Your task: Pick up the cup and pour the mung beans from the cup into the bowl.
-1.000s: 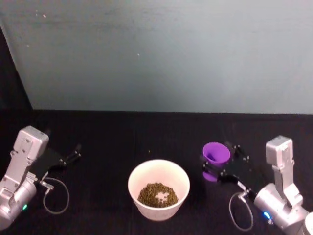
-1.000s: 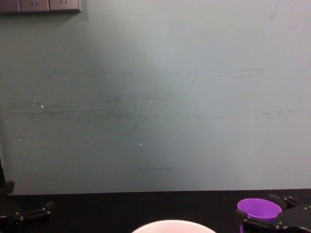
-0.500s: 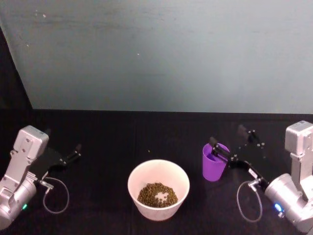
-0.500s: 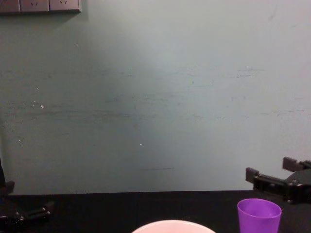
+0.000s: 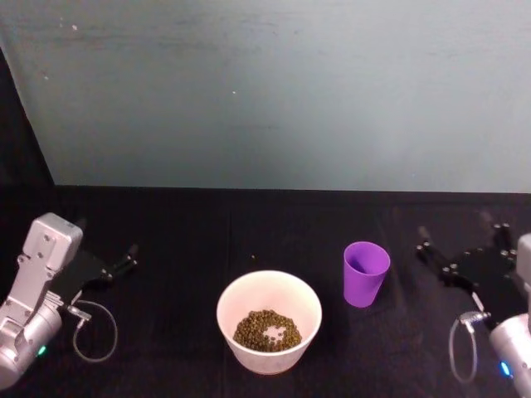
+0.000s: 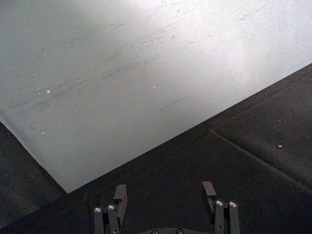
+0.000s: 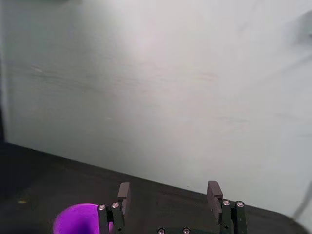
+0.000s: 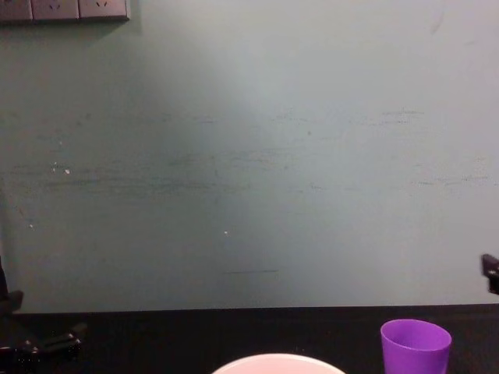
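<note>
Head view has the cup (image 5: 365, 273) upright on the black table (image 5: 191, 240), just right of the bowl (image 5: 269, 320) holding the mung beans (image 5: 267, 329). Right gripper (image 5: 460, 249), jaws spread, sits apart from the cup; left gripper (image 5: 108, 267), also spread, rests far left.

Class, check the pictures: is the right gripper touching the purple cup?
Apart. In the head view, bare black table lies between the upright cup and the open right gripper, off to the cup's right.

Dim room, soft light washing the pale teal wall (image 8: 257, 156) brightest near its middle, the matte black tabletop (image 5: 191, 232) swallowing shadows, everything slightly soft
</note>
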{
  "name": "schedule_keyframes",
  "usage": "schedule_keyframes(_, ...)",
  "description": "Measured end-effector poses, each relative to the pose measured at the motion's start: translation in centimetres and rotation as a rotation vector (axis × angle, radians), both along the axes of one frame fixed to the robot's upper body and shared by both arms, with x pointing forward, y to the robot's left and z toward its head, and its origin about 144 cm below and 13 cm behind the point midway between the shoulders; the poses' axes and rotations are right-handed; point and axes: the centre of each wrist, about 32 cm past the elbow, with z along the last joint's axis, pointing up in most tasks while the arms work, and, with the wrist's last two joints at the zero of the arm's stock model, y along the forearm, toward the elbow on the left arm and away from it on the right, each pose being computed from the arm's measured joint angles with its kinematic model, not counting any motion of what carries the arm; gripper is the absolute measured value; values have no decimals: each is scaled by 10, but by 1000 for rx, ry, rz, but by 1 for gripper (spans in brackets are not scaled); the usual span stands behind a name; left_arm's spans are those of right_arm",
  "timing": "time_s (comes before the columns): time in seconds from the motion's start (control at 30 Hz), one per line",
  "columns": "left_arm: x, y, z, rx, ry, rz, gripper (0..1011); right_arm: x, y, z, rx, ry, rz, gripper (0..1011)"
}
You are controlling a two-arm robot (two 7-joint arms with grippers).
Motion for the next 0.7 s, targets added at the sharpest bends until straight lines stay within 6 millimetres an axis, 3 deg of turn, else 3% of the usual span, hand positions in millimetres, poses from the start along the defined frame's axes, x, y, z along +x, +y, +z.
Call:
schedule_keyframes(0.4,0,0,0,0,0,0,1004,-5,-8,-29,-19,-30,-115,1004)
schedule_keyframes(0.7,0,0,0,0,0,0,1003,1,-13,-39,20,-7,-111,1004)
